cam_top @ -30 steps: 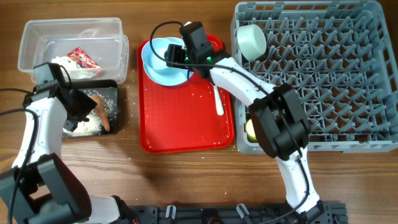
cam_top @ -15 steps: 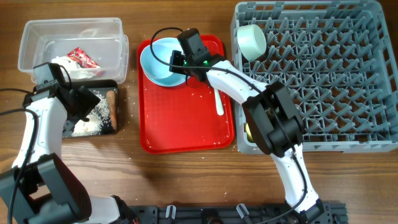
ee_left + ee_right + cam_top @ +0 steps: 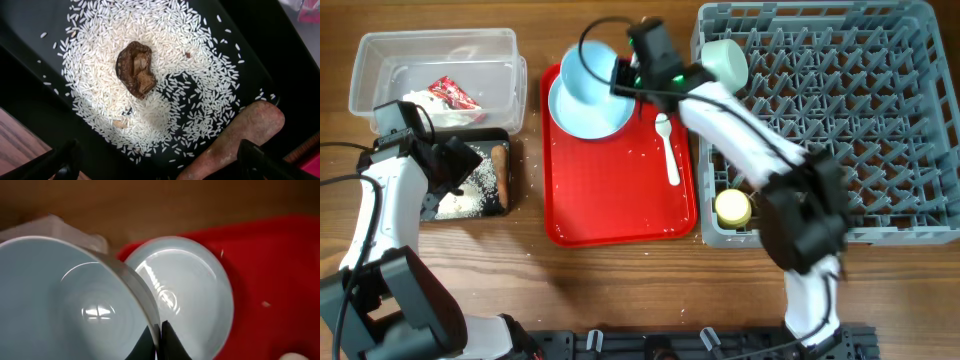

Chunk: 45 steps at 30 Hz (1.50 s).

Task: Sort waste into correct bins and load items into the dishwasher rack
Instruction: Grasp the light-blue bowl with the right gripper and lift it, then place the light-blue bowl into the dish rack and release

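**A:** Waste is at your far left: the wrapper (image 3: pixel 452 93) and tissue (image 3: pixel 418 100) lie in the clear tub (image 3: pixel 365 75).

**B:** And the black tray (image 3: pixel 35 20) in front of it?

**A:** Rice (image 3: pixel 150 45) is spread over its floor. A brown lump (image 3: pixel 136 68) sits on the rice, and the carrot stick (image 3: pixel 235 135) lies along the right side. Your left gripper (image 3: pixel 455 165) hangs over that tray, jaws spread wide with nothing between them.

**B:** The red tray (image 3: pixel 610 210)?

**A:** It's just right of the bins. The plate (image 3: pixel 588 118) lies at its back, with the spoon (image 3: pixel 667 150) to the plate's right and a few grains scattered about. Your right gripper (image 3: pixel 160 330) is clamped tight on the rim of a bowl (image 3: pixel 65 300). The bowl is tipped up on edge over the back of the plate. I cannot tell whether the two touch.

**B:** The rack (image 3: pixel 880 120)?

**A:** It's at your right. The other bowl (image 3: pixel 725 65) stands on edge in its back-left corner, and the cup (image 3: pixel 733 208) sits in its front-left corner.
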Available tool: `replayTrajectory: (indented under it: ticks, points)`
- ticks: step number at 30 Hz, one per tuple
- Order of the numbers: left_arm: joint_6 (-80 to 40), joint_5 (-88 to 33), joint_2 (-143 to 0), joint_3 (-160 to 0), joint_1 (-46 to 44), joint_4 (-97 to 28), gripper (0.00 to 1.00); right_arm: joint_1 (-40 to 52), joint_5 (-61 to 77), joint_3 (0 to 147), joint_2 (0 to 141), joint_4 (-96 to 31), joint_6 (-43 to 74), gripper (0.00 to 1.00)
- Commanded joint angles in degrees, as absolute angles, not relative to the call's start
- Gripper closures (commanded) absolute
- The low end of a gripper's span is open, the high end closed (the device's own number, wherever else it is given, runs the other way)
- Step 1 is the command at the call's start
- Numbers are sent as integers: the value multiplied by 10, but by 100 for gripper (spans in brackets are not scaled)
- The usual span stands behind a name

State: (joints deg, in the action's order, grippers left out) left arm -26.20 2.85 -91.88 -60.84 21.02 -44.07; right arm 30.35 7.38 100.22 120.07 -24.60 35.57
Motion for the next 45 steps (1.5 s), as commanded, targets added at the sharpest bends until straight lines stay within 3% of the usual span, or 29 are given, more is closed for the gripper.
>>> replayTrajectory:
  ticks: [1, 8, 13, 15, 20, 25, 30, 45]
  points:
    - [-261, 24, -917, -606, 212, -441, 0, 279, -32, 1013, 1065, -297, 299, 96]
    - [-261, 24, -917, -606, 212, -441, 0, 230, -302, 1013, 935, -481, 307, 96]
    - [-261, 24, -917, -606, 212, -441, 0, 213, -469, 1010, 910, -761, 457, 96]
    - [-261, 24, -917, -606, 212, -441, 0, 215, -479, 999, 912, -804, 484, 96]
    - [-261, 24, -917, -606, 212, -441, 0, 227, -583, 932, 936, -767, 452, 96]
    - [-261, 24, -917, -606, 212, -441, 0, 230, -639, 905, 995, -686, 331, 94]
    - [-261, 24, -917, -606, 212, -441, 0, 237, -648, 905, 1055, -636, 125, 96]
    - [-261, 24, -917, -606, 212, -441, 0, 253, -660, 904, 1091, -560, -43, 96]
